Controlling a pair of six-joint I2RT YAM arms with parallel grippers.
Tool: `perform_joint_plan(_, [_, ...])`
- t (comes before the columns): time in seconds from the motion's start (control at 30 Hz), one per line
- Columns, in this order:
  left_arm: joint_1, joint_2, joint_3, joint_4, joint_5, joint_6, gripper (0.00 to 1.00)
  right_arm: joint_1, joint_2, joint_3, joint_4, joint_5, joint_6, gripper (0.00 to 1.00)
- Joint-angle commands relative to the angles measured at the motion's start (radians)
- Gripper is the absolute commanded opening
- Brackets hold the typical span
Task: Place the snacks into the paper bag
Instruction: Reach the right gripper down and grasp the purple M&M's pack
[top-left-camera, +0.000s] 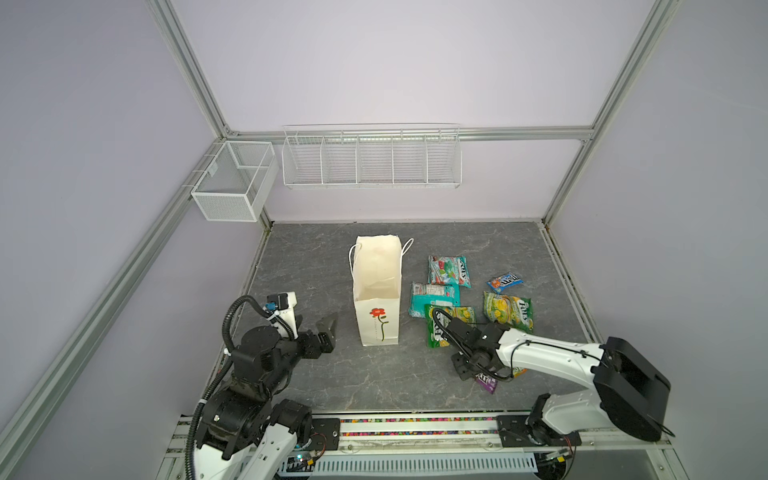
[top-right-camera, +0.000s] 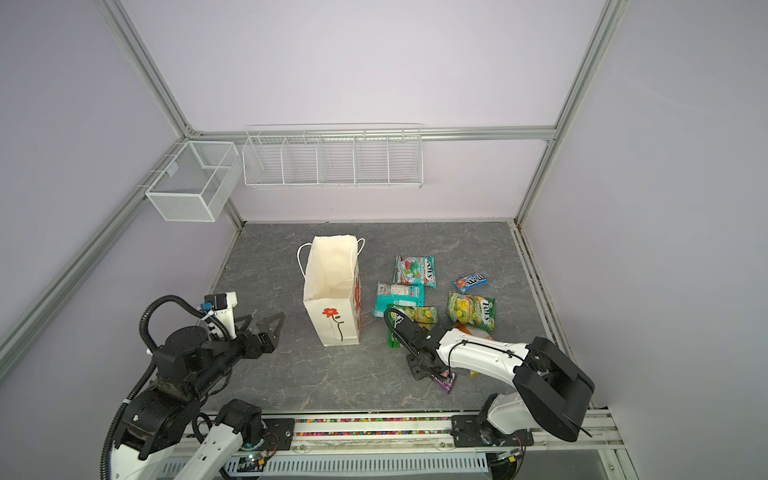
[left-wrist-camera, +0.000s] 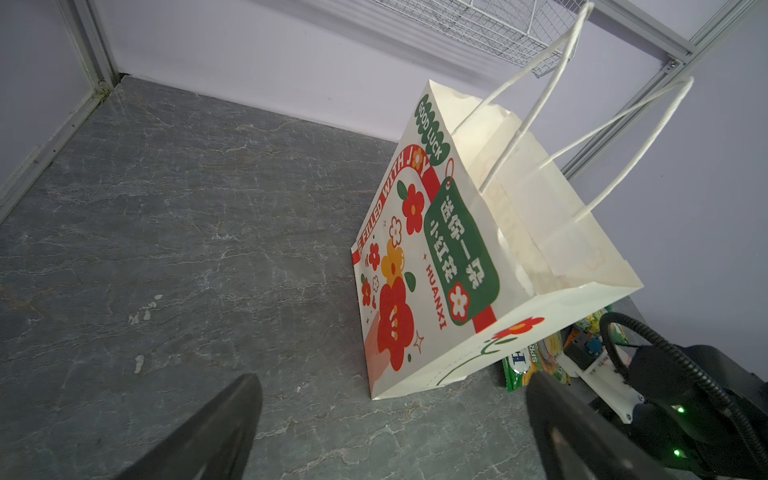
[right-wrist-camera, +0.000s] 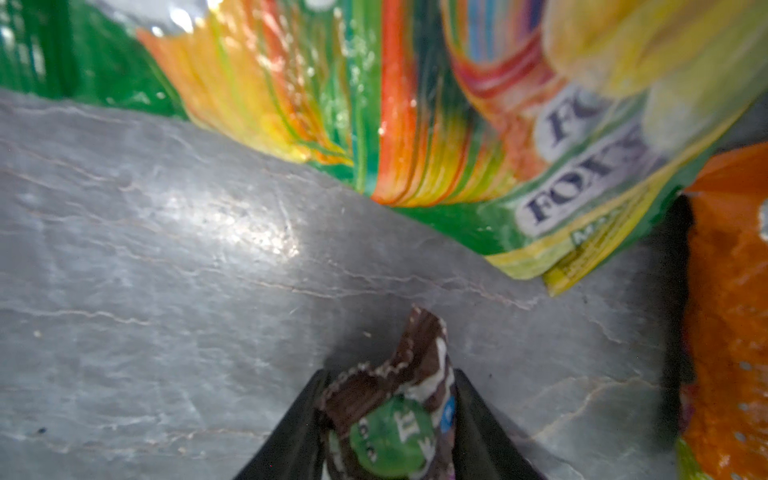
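Observation:
The cream-white paper bag (top-left-camera: 376, 291) (top-right-camera: 330, 286) (left-wrist-camera: 457, 257) stands upright and open mid-table. To its right lie two teal packets (top-left-camera: 449, 270) (top-left-camera: 434, 297), two green-yellow FOX'S packets (top-left-camera: 509, 311) (top-left-camera: 451, 318) and a blue M&M's packet (top-left-camera: 505, 282). My right gripper (top-left-camera: 478, 376) (right-wrist-camera: 388, 415) is low over the table in front of them, shut on the dark brown M&M's packet (right-wrist-camera: 399, 399) (top-right-camera: 445, 382). An orange packet (right-wrist-camera: 727, 291) lies partly under that arm. Left of the bag, my left gripper (top-left-camera: 313, 326) (left-wrist-camera: 390, 415) hangs open and holds nothing.
A white mesh basket (top-left-camera: 232, 180) and a long wire rack (top-left-camera: 372, 160) hang on the back walls above the table. Aluminium frame posts stand at the table's corners. A rail (top-left-camera: 415, 428) carrying both arm bases runs along the front edge.

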Motion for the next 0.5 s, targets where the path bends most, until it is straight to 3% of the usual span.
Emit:
perform_joint_plan(0.0, [-0.003,-0.013,-0.008,0.008,-0.017,0.007,0.99,0.01,-0.026,0.012,-0.008,0.005,0.014,0.42])
perform_joint_plan(0.27, [-0.003,-0.013,-0.01,0.009,-0.016,0.006,0.99,0.016,-0.062,0.038,-0.031,0.008,0.013,0.29])
perform_joint_plan(0.47, [-0.003,-0.012,-0.011,0.008,-0.016,0.006,0.99,0.031,-0.105,0.073,-0.065,0.023,0.013,0.28])
